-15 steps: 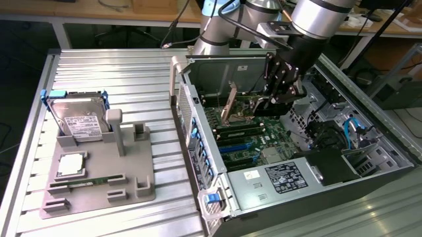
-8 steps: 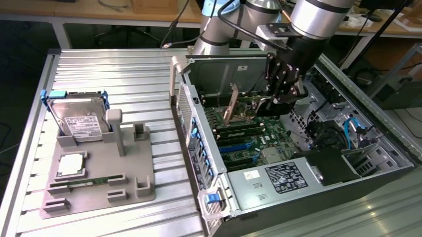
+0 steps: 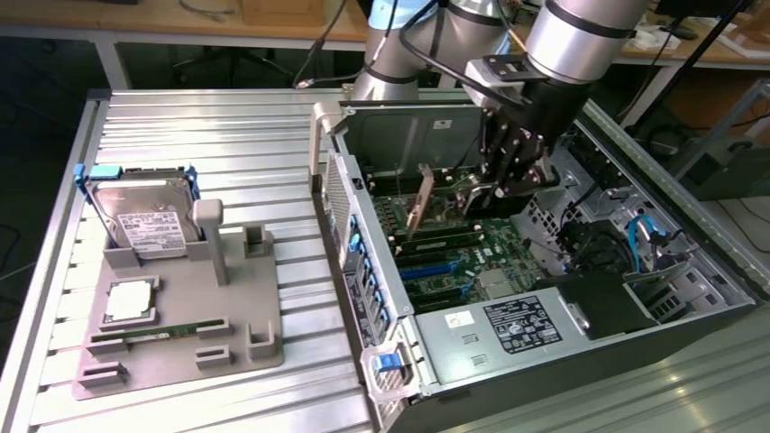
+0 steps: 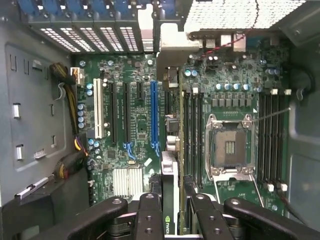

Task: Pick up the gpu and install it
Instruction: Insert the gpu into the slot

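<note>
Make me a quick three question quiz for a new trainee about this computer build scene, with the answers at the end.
1. True or false: the gripper holds the graphics card over the motherboard inside the open computer case.
2. Which item rests on the grey tray? A) hard drive B) keyboard C) screwdriver
3. Fill in: the tray sits on the exterior view's ____ of the computer case.

Key: 1 true; 2 A; 3 left.
</note>
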You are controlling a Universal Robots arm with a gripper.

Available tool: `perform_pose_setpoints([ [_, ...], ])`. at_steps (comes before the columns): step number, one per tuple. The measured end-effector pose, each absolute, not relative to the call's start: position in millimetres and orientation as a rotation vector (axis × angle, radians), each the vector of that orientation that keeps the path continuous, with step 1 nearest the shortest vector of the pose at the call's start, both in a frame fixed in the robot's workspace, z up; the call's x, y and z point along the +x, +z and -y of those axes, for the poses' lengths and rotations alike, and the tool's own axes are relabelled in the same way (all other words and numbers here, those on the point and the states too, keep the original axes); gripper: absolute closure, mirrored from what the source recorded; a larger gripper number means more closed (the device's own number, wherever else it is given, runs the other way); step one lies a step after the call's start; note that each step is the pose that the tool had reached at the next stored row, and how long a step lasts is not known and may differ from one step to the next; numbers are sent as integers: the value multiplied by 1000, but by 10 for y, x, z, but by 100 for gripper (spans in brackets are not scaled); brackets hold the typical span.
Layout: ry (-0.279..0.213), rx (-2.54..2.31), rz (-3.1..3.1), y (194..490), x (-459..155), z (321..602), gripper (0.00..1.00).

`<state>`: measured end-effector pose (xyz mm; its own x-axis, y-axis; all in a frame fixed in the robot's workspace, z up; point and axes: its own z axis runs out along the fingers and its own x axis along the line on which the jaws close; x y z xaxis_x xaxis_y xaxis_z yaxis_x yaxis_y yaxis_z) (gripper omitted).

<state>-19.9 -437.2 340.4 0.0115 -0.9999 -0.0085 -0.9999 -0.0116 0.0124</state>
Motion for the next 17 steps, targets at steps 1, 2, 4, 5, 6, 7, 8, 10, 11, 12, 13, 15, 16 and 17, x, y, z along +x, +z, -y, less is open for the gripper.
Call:
perform_pose_setpoints([
  [1, -26, 2244, 2192, 3379, -199, 4383, 73],
  [2, -28, 2251, 2183, 3354, -200, 4396, 73],
  [4, -30, 2256, 2177, 3320, -213, 4413, 73],
  [5, -30, 2256, 2177, 3300, -231, 4418, 73],
  [6, -30, 2256, 2177, 3284, -247, 4419, 73],
  [7, -30, 2256, 2177, 3264, -267, 4421, 73],
  [8, -30, 2256, 2177, 3246, -286, 4423, 73],
  [10, -30, 2256, 2177, 3209, -321, 4427, 73],
  [11, -30, 2256, 2177, 3191, -339, 4429, 73],
  [12, -30, 2256, 2177, 3172, -354, 4439, 73],
  [13, -30, 2256, 2176, 3156, -367, 4452, 73],
  [15, -30, 2256, 2177, 3110, -400, 4484, 73],
  [16, -30, 2256, 2177, 3094, -410, 4496, 73],
  [17, -30, 2256, 2177, 3076, -420, 4510, 73],
])
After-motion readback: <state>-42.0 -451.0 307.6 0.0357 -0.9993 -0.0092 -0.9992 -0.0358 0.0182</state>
